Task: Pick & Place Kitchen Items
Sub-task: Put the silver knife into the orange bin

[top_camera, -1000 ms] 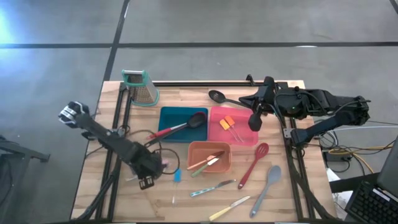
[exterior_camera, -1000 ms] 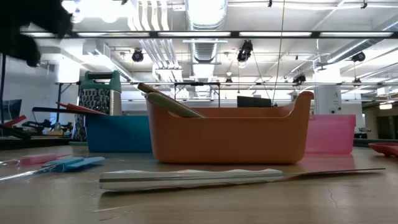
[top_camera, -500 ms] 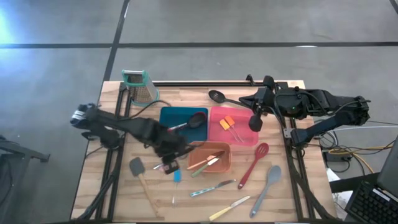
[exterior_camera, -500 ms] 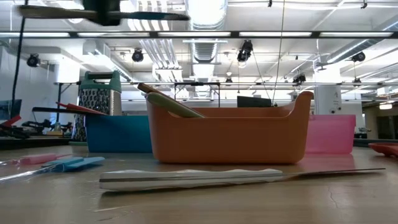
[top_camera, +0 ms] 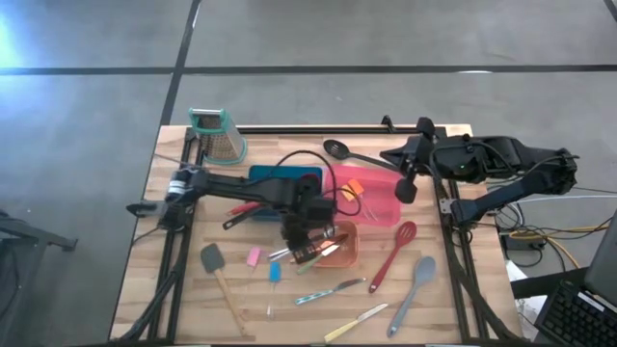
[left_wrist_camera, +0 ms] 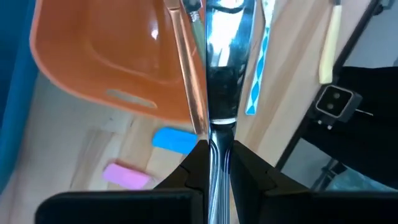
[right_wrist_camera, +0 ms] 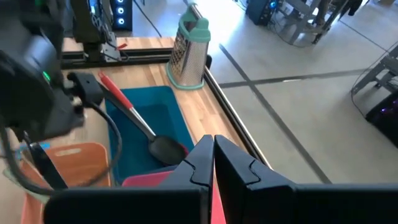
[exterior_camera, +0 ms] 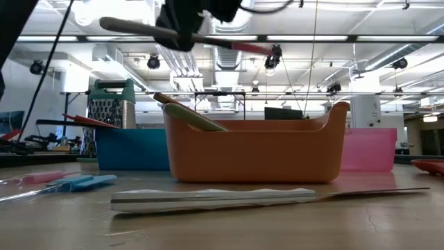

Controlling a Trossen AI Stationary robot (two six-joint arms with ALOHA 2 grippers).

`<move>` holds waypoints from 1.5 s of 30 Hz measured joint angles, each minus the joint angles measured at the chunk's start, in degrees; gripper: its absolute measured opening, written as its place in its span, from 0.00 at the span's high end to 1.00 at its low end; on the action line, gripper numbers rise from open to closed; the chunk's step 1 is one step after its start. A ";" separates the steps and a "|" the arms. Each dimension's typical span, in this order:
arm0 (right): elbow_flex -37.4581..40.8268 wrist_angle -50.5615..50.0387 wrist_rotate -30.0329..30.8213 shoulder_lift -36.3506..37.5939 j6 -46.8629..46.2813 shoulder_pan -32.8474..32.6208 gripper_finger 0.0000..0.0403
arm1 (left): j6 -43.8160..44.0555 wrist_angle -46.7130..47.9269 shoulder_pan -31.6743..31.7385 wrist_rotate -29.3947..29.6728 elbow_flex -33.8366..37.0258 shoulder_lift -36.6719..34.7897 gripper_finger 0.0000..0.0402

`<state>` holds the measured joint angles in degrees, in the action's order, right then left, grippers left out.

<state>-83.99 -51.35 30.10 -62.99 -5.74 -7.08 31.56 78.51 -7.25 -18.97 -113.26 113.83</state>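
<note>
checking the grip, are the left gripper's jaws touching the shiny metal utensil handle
Touching. The left wrist view shows the left gripper with its jaws pinched on the shiny metal utensil handle above the orange plastic tray.

A box grater [top_camera: 217,134] stands beside the blue tray [top_camera: 262,176].

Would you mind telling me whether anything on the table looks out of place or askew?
A black spatula lies loose near the table's left front, apart from the trays. Two knives and a grey spoon lie scattered at the front, and a red spoon lies beside the orange tray, not in it. Nothing looks spilled or damaged.
</note>
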 joint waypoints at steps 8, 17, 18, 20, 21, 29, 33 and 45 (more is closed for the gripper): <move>0.00 -0.48 0.05 3.14 1.38 0.01 0.98 | 0.06 -0.69 2.83 -2.31 -0.06 4.70 0.90; 0.00 -1.35 0.10 4.98 4.18 0.01 0.98 | 0.61 -6.09 3.93 -4.54 -1.00 8.51 0.90; 0.00 -1.44 0.13 5.07 4.46 0.01 0.98 | 0.25 -6.12 4.03 -4.54 -1.02 8.77 0.90; 0.00 -1.98 0.52 5.26 4.66 0.01 0.98 | -0.11 -6.17 4.38 -4.61 -1.02 9.66 0.90; 0.00 -2.22 1.15 5.26 4.68 0.01 0.98 | -0.46 -6.11 4.62 -4.88 -1.02 10.22 0.90; 0.00 -4.20 1.84 5.26 4.59 0.00 0.98 | -5.20 -6.05 5.67 -7.78 -1.00 12.91 0.90; 0.00 -5.48 1.87 5.26 4.42 -0.01 0.98 | -6.36 -6.02 6.25 -9.36 -1.00 13.85 0.90; 0.00 -5.90 1.89 5.26 4.24 -0.01 0.98 | -10.61 -5.86 7.66 -13.75 -1.00 13.94 0.55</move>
<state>-83.99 -57.25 31.99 -57.74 -1.50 -7.09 20.95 72.64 0.41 -32.72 -114.26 127.77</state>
